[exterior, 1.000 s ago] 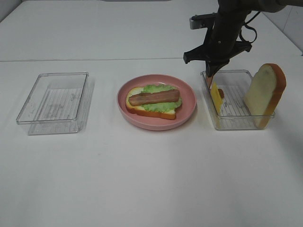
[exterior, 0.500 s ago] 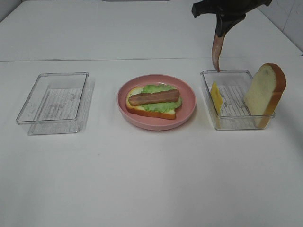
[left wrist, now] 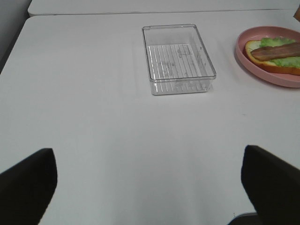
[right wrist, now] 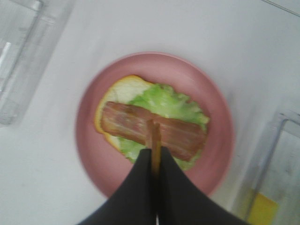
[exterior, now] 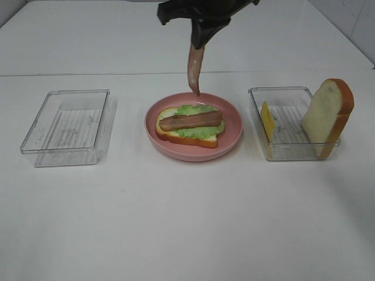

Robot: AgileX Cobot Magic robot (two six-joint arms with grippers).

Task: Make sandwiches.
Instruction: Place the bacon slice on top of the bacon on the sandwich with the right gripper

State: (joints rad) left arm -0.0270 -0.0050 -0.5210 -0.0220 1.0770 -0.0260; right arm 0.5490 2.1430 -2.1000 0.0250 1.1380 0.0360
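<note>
Right pincer (exterior: 200,42) clamps a limp brown bacon strip (exterior: 193,73); beneath it, ruffled lettuce (exterior: 200,133) and flat bacon (exterior: 190,121) on crusted bread (exterior: 166,133), round pink plate (exterior: 234,136). Left pincer (left wrist: 150,183) spread apart.

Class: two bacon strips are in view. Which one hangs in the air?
The bacon strip held by the right gripper, dangling above the pink plate; the other strip lies flat on the lettuce.

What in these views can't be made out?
Right gripper: high view, top edge cuts off most of it.
Held bacon strip: right wrist view, blurred and edge-on between the jaws.
Plate: left wrist view, frame edge crops it.
Cheese: right wrist view, blurred, frame edge crops it.
</note>
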